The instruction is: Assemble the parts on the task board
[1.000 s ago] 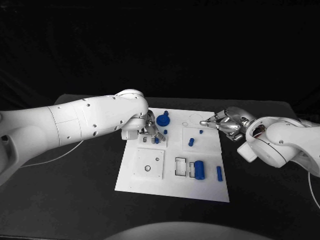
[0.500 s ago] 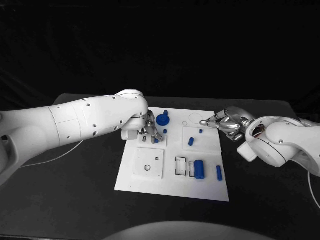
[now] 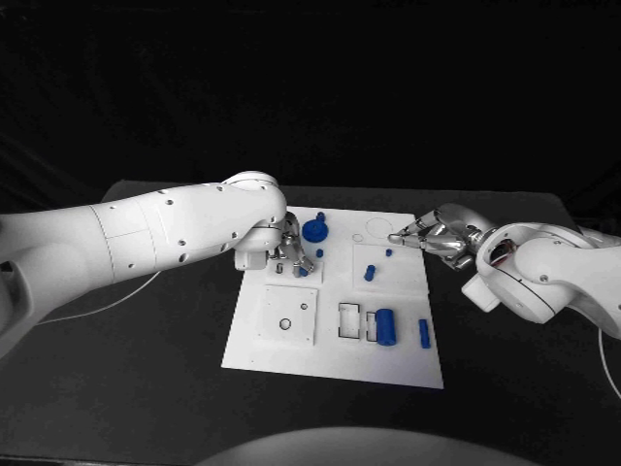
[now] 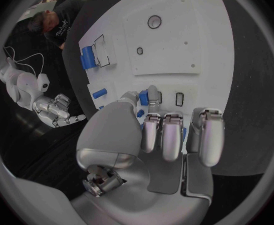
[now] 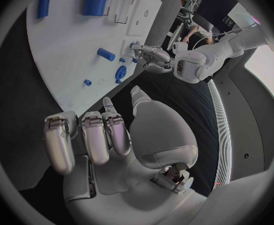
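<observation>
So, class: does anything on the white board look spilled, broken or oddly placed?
Nothing stands out. The task board lies flat on the table, its blue parts loose but tidy; no spill or damage shows.

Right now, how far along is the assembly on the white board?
Early, by the look of it. Done: hard to say; a round blue part sits at the board's far edge. In hand: the left hand is over small blue pieces beside it; whether it grips one, I cannot tell. The right hand hovers at the far right edge. Left: the blue cylinder and blue bar lie loose.
</observation>
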`<state>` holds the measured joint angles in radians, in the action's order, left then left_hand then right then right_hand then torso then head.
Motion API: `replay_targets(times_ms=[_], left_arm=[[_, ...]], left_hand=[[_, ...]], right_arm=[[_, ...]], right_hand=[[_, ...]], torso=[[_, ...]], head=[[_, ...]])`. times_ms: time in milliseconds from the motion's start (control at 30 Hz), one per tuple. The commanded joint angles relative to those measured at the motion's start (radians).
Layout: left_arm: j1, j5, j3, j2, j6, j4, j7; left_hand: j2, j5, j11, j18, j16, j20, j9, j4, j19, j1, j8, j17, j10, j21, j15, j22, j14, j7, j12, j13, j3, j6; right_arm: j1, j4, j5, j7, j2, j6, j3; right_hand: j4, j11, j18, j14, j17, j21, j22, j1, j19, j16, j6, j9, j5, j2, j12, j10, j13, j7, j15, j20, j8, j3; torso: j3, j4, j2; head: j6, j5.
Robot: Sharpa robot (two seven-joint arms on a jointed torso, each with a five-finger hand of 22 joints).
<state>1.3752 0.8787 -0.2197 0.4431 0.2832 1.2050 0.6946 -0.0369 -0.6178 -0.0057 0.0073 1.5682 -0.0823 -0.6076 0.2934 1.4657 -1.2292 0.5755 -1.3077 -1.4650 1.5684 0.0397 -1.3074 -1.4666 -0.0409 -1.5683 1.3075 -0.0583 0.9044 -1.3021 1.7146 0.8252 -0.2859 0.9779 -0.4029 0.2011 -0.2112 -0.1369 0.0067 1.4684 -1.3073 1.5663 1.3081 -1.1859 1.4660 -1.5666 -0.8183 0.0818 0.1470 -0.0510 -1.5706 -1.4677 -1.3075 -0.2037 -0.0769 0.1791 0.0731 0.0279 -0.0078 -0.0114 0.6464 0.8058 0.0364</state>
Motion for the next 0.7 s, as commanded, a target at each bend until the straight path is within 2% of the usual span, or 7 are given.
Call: replay_targets(times_ms=[33, 233, 367, 500, 600, 700], left_arm=[[-0.001, 0.01, 0.001, 0.003, -0.011, 0.007, -0.024], [0.0, 0.022, 0.001, 0.017, -0.017, 0.016, -0.032], [0.004, 0.046, 0.002, 0.037, -0.023, 0.035, -0.035], [0.016, 0.045, 0.003, 0.058, -0.029, 0.055, -0.037], [0.029, 0.042, 0.003, 0.074, -0.028, 0.07, -0.033], [0.037, 0.04, 0.003, 0.084, -0.032, 0.08, -0.031]], left_hand=[[0.0, -0.024, -0.009, -0.007, 0.003, 0.008, -0.011, 0.0, 0.105, -0.012, -0.002, -0.263, -0.106, 0.002, 0.009, -0.263, -0.104, 0.0, -0.002, 0.263, -0.012, 0.011], [0.007, -0.055, -0.012, -0.007, 0.003, 0.011, -0.03, -0.002, 0.105, -0.038, -0.007, -0.263, -0.106, 0.002, 0.012, -0.263, -0.104, 0.004, -0.002, 0.263, -0.043, 0.015], [0.014, -0.06, -0.012, -0.007, 0.003, 0.012, -0.035, -0.002, 0.105, -0.045, -0.009, -0.263, -0.106, 0.002, 0.012, -0.263, -0.104, 0.003, -0.002, 0.263, -0.049, 0.014], [0.021, -0.061, -0.012, -0.007, 0.003, 0.013, -0.04, -0.002, 0.105, -0.052, -0.01, -0.263, -0.106, 0.002, 0.012, -0.263, -0.104, 0.003, -0.002, 0.263, -0.053, 0.014], [0.022, -0.062, -0.012, -0.007, 0.003, 0.013, -0.041, -0.002, 0.105, -0.053, -0.01, -0.263, -0.106, 0.002, 0.013, -0.263, -0.104, 0.003, -0.002, 0.263, -0.053, 0.014], [0.024, -0.062, -0.012, -0.007, 0.003, 0.013, -0.042, -0.002, 0.105, -0.054, -0.01, -0.263, -0.106, 0.002, 0.013, -0.263, -0.104, 0.003, -0.002, 0.263, -0.054, 0.014]], right_arm=[[0.001, 0.001, 0.045, -0.019, 0.002, 0.007, 0.001], [0.005, -0.001, 0.05, -0.026, 0.004, 0.008, 0.001], [0.009, -0.004, 0.051, -0.031, 0.005, 0.008, 0.001], [0.012, -0.006, 0.051, -0.033, 0.005, 0.007, 0.002], [0.013, -0.008, 0.051, -0.034, 0.005, 0.007, 0.002], [0.013, -0.008, 0.051, -0.034, 0.004, 0.007, 0.002]], right_hand=[[-0.001, -0.008, -0.007, 0.102, -0.263, 0.004, 0.263, -0.001, 0.105, -0.004, 0.003, 0.0, 0.0, -0.008, 0.0, -0.103, -0.263, -0.013, -0.008, 0.01, 0.001, 0.004], [-0.001, -0.008, -0.007, 0.102, -0.263, 0.004, 0.263, -0.002, 0.105, -0.004, 0.004, 0.0, -0.001, -0.008, 0.0, -0.103, -0.263, -0.013, -0.008, 0.01, 0.001, 0.004], [0.002, -0.009, -0.007, 0.102, -0.263, 0.004, 0.263, -0.006, 0.105, -0.004, 0.006, -0.001, -0.002, -0.008, 0.0, -0.103, -0.263, -0.014, -0.008, 0.011, 0.0, 0.004], [0.004, -0.009, -0.007, 0.102, -0.263, 0.004, 0.263, -0.008, 0.105, -0.004, 0.006, -0.001, -0.004, -0.008, 0.0, -0.103, -0.263, -0.014, -0.009, 0.012, 0.0, 0.004], [0.004, -0.009, -0.007, 0.102, -0.263, 0.004, 0.263, -0.008, 0.105, -0.004, 0.006, -0.001, -0.004, -0.008, 0.0, -0.103, -0.263, -0.014, -0.009, 0.012, 0.0, 0.004], [0.004, -0.009, -0.007, 0.102, -0.263, 0.004, 0.263, -0.008, 0.105, -0.004, 0.006, -0.001, -0.004, -0.008, 0.0, -0.103, -0.263, -0.014, -0.009, 0.012, 0.0, 0.004]], torso=[[0.0001, -0.0009, -0.001], [0.0, -0.0019, -0.001], [0.0007, -0.0013, -0.002], [0.0018, -0.0026, -0.002], [0.0012, -0.0012, -0.001], [0.0009, -0.0024, -0.001]], head=[[0.003, -0.001], [0.001, -0.003], [0.001, -0.004], [-0.001, -0.003], [-0.002, -0.001], [-0.002, -0.001]])
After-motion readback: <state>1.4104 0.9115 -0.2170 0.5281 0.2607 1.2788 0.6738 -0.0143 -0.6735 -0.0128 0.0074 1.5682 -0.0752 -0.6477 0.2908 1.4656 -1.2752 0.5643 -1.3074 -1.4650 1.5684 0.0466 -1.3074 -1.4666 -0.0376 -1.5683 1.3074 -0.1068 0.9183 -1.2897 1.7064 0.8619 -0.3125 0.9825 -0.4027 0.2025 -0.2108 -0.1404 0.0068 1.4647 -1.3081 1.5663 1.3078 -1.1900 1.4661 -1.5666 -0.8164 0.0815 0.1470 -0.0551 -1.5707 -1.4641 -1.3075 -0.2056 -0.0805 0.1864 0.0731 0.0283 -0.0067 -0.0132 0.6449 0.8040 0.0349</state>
